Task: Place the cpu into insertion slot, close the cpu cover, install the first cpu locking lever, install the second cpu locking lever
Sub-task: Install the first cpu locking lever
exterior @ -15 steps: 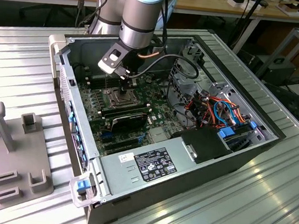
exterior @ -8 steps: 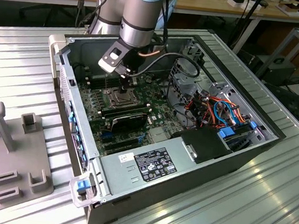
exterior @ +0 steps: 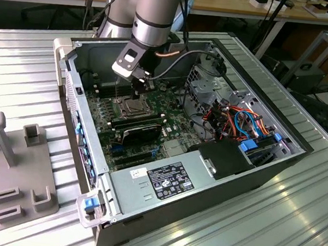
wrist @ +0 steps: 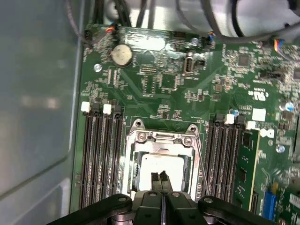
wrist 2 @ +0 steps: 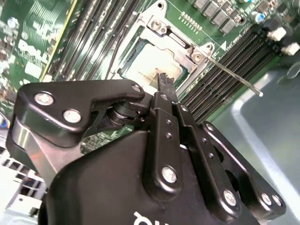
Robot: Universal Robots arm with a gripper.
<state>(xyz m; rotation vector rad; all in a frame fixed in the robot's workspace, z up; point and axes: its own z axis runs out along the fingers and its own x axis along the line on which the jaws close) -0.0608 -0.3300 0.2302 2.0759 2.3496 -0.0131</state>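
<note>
The cpu [wrist: 161,163] lies in the insertion slot [wrist: 133,168], its dull silver top showing through the cpu cover [wrist: 161,138]. The silvery cover [wrist 2: 180,52] lies flat over the socket. One thin metal locking lever [wrist 2: 234,78] sticks out free beside the socket and also appears in the first wrist view as a lever [wrist: 201,161]. My gripper [wrist: 160,177] hangs just above the chip [wrist 2: 143,65], its black fingertips [wrist 2: 164,80] pressed together with nothing between them. In the exterior view the gripper [exterior: 139,90] hovers over the socket [exterior: 132,107] inside the open computer case.
Long black memory slots [wrist: 101,159] flank the socket on both sides [wrist: 227,159]. Case walls [exterior: 81,132], a drive cage with coloured cables [exterior: 240,119] and the power supply [exterior: 170,179] ring the motherboard. A grey fixture [exterior: 9,160] stands on the table at the exterior view's left.
</note>
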